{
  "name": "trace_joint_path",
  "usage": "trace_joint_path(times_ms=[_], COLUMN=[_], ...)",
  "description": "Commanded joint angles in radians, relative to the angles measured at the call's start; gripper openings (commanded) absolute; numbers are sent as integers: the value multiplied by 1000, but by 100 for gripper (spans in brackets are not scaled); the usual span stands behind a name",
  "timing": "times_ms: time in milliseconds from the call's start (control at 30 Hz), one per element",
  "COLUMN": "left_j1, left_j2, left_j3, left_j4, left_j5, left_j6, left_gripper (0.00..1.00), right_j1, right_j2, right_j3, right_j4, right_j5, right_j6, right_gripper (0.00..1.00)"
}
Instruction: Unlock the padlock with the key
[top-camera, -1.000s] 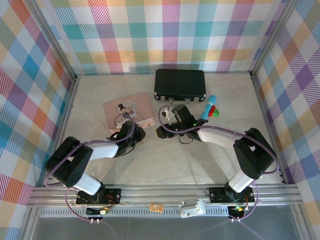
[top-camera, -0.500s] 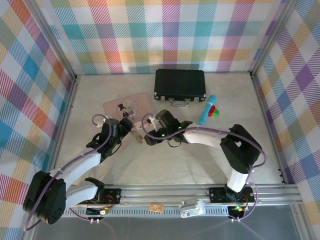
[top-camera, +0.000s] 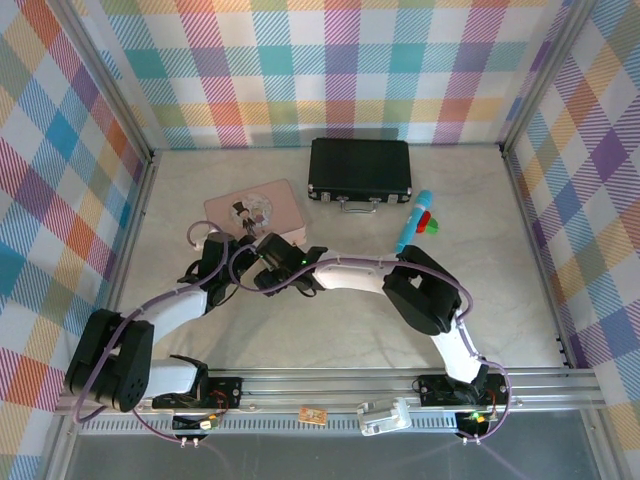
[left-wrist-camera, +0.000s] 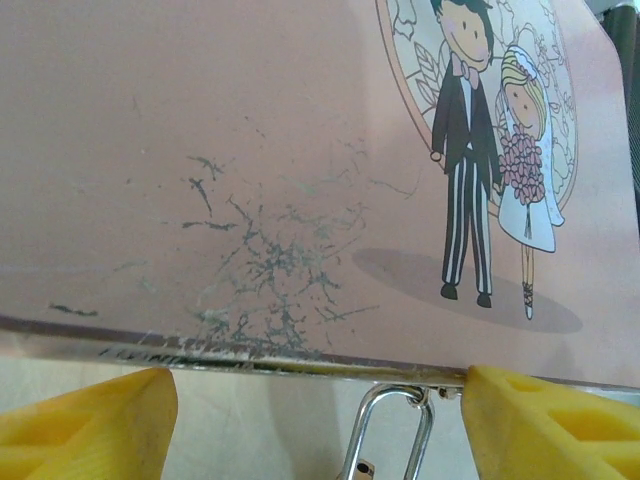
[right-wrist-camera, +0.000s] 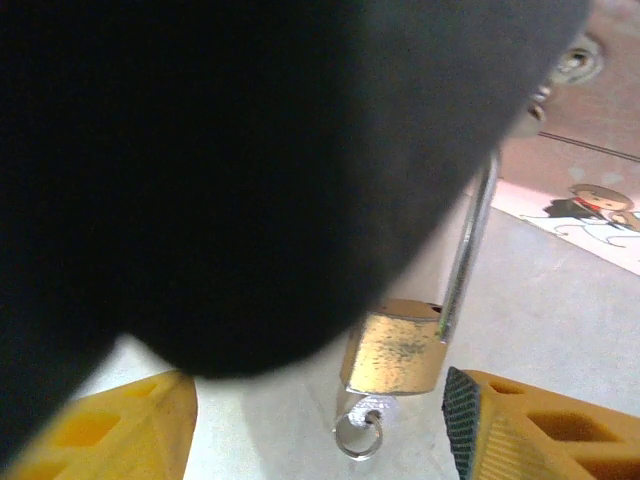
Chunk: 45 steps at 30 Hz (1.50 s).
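Moved: right arm (top-camera: 350, 270) swung left to the pink tin's (left-wrist-camera: 250, 150) front edge.
Left gripper (left-wrist-camera: 315, 415): jaws apart, cropped shackle (left-wrist-camera: 392, 430) between them.
Padlock (right-wrist-camera: 395, 350): hangs at tin edge; dark blur (right-wrist-camera: 200, 150) hides shackle top.
Key: unclear; ring (right-wrist-camera: 358, 433) below body.
Right gripper (right-wrist-camera: 315, 430): released, flanking padlock.

Pink tin (top-camera: 255, 212) with cartoon wedding couple (left-wrist-camera: 490, 160), black case (top-camera: 360, 167) farther back, blue pen (top-camera: 413, 222) beside it
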Motion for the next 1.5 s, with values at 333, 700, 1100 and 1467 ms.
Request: trace_joint_path(times_ms=[333, 700, 1100, 1467], left_j1=[23, 101, 222, 223], left_j2=[-10, -164, -237, -275], left_j3=[23, 1, -42, -141], left_j4=[34, -138, -129, -38], left_j5=[50, 41, 158, 223], left_j6=[29, 15, 8, 9], left_gripper=[73, 75, 75, 73], right_j1=[9, -13, -20, -50], right_j2=[-50, -40, 122, 162], right_j3=[-178, -227, -41, -18], right_j4=[135, 297, 211, 232], right_j5=[-1, -34, 134, 152], right_j6=[17, 40, -15, -19], right_gripper=[64, 64, 49, 52])
